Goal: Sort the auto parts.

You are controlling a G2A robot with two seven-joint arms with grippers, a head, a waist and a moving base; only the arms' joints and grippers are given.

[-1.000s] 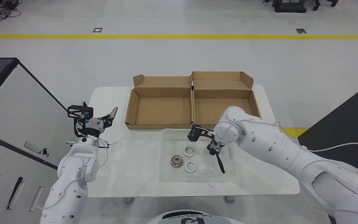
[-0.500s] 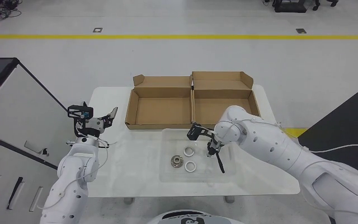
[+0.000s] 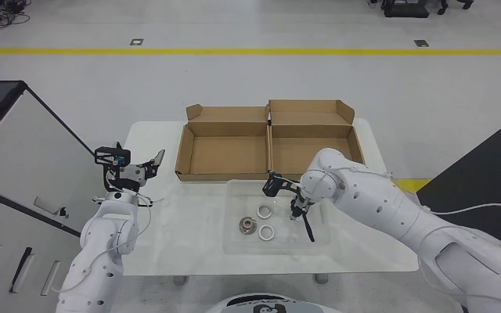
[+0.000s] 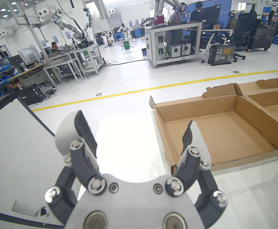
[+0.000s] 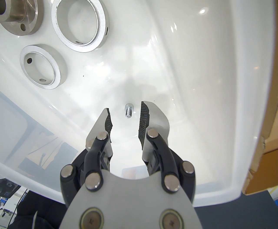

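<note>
A white tray point(image 3: 239, 241) lies on the table in front of two cardboard boxes. In it rest two silver rings point(image 3: 265, 212) point(image 3: 268, 232), a flanged metal hub point(image 3: 248, 226) and a small bolt point(image 5: 128, 111). My right gripper point(image 5: 125, 109) hovers open just above the tray floor, its fingertips either side of the bolt without touching it. The rings point(image 5: 80, 24) point(image 5: 43, 66) and the hub point(image 5: 18, 16) lie beyond the fingers. My left gripper point(image 4: 135, 128) is open and holds nothing, raised off the table's left end point(image 3: 145, 168).
Two open cardboard boxes point(image 3: 222, 152) point(image 3: 313, 145) stand side by side behind the tray. Their near wall point(image 5: 263, 151) is close beside the tray's rim. White table surface point(image 3: 188, 227) lies bare left of the tray.
My right gripper has opened partway within the tray. The left arm has stayed still.
</note>
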